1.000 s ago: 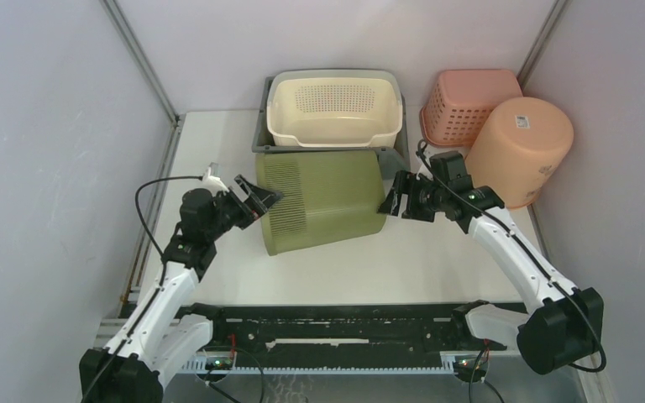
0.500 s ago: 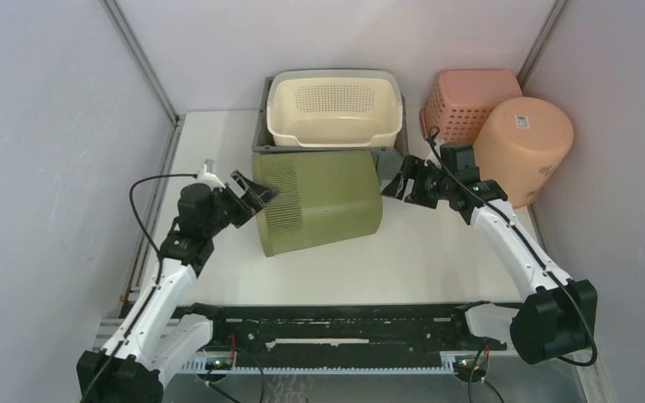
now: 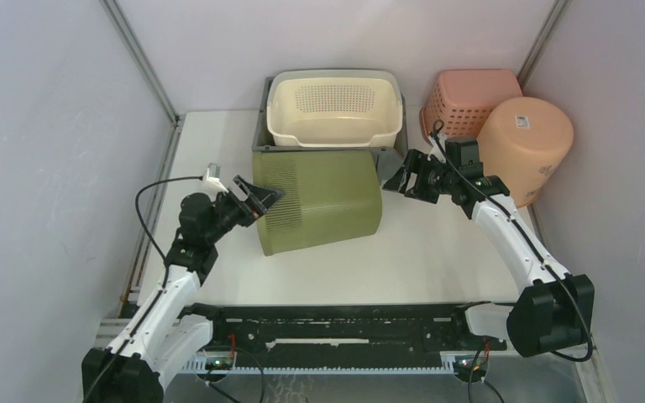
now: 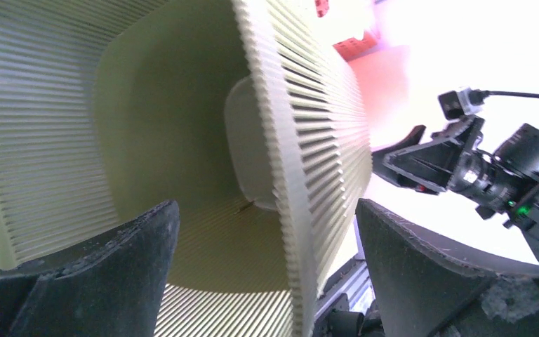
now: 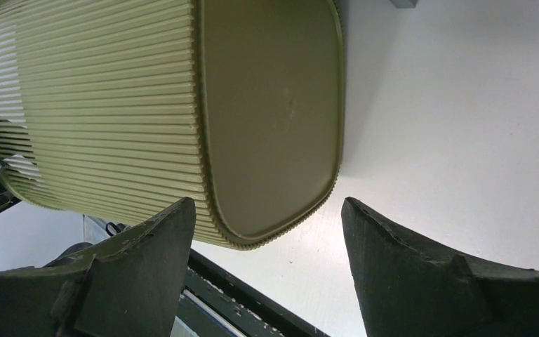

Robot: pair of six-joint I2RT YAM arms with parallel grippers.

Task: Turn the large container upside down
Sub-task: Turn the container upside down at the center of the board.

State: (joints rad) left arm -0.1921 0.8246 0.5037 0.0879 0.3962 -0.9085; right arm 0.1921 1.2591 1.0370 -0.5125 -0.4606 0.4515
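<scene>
From above: the green container (image 3: 319, 201) lies on its side on the white table (image 3: 437, 260), open mouth facing left, flat base facing right, just in front of the grey tray (image 3: 260, 126) that holds the cream basket (image 3: 336, 109). The left gripper (image 3: 260, 195) is at the mouth rim. The right gripper (image 3: 396, 176) sits just beside the far corner of the base; I cannot tell whether they touch. At the back right, the pink basket (image 3: 470, 96) and the tipped orange bucket (image 3: 525, 147) stand together.

Left wrist view: the jaws are spread wide and straddle the ribbed side wall. One finger (image 4: 77, 281) is inside the mouth, the other outside, and neither pinches the wall. Past the rim, the right gripper shows against the bright background.

Right wrist view: these jaws are wide apart too, gripping nothing. The smooth base fills the space ahead of them, the ribbed side runs off to the left, and bare white table is on the right.
</scene>
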